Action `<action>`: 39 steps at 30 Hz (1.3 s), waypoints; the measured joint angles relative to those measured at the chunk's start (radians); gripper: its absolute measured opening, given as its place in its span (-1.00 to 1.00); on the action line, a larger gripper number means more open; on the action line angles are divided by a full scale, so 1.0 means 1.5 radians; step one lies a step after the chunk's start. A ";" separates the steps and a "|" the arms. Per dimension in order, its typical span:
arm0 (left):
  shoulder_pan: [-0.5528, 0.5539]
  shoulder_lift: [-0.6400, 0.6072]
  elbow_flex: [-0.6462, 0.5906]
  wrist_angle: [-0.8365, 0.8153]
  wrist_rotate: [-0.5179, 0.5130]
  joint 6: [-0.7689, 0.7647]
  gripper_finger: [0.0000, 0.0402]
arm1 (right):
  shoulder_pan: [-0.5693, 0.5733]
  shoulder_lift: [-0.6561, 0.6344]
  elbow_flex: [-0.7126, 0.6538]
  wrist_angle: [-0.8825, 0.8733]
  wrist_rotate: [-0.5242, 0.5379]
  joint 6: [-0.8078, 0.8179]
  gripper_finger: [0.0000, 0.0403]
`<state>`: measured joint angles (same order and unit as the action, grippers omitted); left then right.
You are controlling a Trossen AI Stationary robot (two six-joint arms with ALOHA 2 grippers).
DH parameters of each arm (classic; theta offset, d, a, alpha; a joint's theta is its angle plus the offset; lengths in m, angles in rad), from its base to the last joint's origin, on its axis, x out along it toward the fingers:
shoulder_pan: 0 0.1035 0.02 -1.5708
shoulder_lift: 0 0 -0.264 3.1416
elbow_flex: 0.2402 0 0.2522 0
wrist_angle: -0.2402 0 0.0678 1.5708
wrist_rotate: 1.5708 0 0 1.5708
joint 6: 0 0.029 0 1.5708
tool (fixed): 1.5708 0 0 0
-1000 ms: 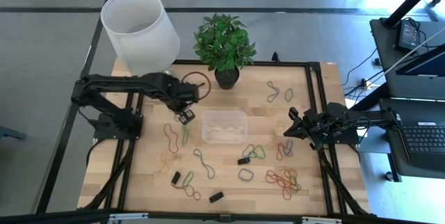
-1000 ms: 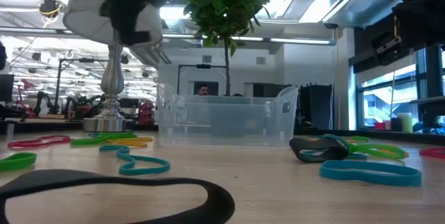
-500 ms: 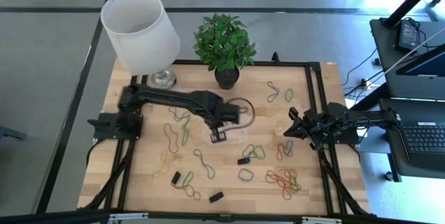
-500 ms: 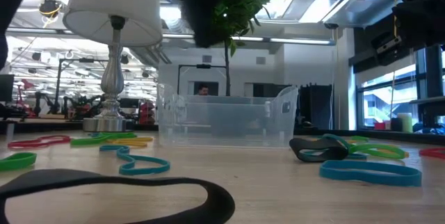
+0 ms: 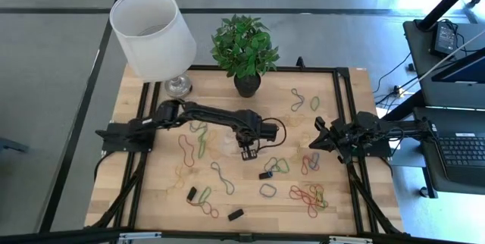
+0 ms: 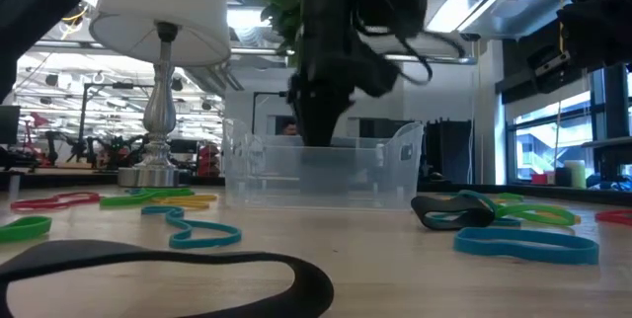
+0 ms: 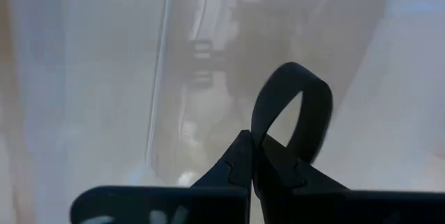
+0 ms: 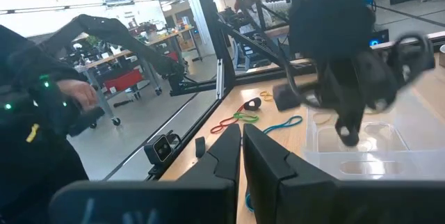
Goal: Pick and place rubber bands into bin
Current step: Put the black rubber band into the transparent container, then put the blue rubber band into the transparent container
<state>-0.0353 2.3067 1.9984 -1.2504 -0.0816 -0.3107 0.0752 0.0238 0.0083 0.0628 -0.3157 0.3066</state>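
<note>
My left gripper (image 5: 246,153) reaches over the clear plastic bin (image 5: 228,148), pointing down into it (image 6: 318,138), and is shut on a black rubber band (image 7: 318,109). The bin stands at the middle of the table (image 6: 395,175) (image 8: 368,144). Several coloured rubber bands lie flat on the wood: green and red ones left of the bin (image 5: 198,142), a red and yellow cluster (image 5: 307,194) near the right front, more by the far edge (image 5: 297,101). My right gripper (image 5: 321,135) waits shut (image 8: 241,140) at the table's right side, touching nothing. My left gripper pinches the black rubber band's end (image 7: 260,128) between its two fingertips, coming from above and pointing down. The rest of the band stands out past the fingertips as an open loop over the bin's inside. Whether the loop touches the bin's floor, I cannot tell.
A lamp with a white shade (image 5: 151,32) and a potted plant (image 5: 244,47) stand at the far edge. Small black rubber bands lie near the front. A black rubber band (image 6: 148,269) lies close to the low camera.
My left arm has swung from beside the lamp toward the table's right and near edge, stretching out over the bin. Its gripper has come down into the bin, still shut on the black band. My right arm has kept still.
</note>
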 joint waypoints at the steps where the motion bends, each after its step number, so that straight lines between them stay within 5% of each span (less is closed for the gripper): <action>1: 0.000 0.006 0.000 0.002 0.000 0.000 -0.99 | 0.000 0.000 0.000 0.000 0.000 0.000 -0.88; 16: 0.000 0.030 0.000 0.050 -0.014 -0.012 -0.96 | 0.000 0.000 0.000 0.000 0.000 0.000 -0.88; 30: 0.003 0.030 0.000 0.049 -0.004 -0.031 -0.53 | 0.000 0.000 0.000 0.000 0.000 0.000 -0.88; 39: 0.013 -0.009 0.006 0.021 -0.013 -0.055 -0.53 | 0.000 0.000 0.000 0.000 0.000 0.000 -0.88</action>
<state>-0.0151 2.2935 2.0080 -1.2189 -0.1013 -0.3932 0.0752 0.0238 0.0082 0.0628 -0.3157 0.3067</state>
